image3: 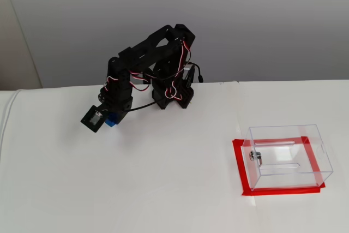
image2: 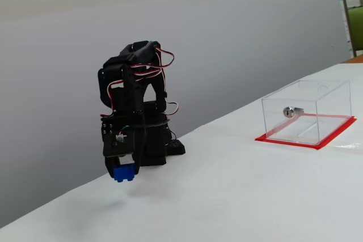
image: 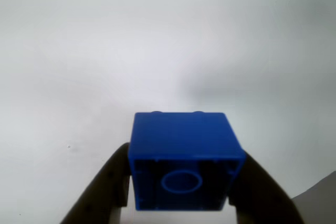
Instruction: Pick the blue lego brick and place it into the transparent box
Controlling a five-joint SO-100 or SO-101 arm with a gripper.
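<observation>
— While the blue brick [image: 184,161] sits clamped between the two dark fingers [image: 107,187] of the end effector [image2: 123,169], it hangs clear of the white tabletop [image2: 238,196]. The pick looks done!

— Agreed, and the wrist view shows its hollow underside facing the camera, squeezed from both sides. Where's the clear box [image3: 286,154]?

— Well apart, over on its red mat [image3: 238,162] at the right of both fixed views, small silver lock fitting [image3: 256,157] on its wall. Nothing in it yet.

— So the carry and the drop are left, roughly half the job?

— That's my read. Open tabletop lies between arm and box, nothing blocking. The box walls stand tall, though, so I'd guess the brick must go over the rim.
</observation>
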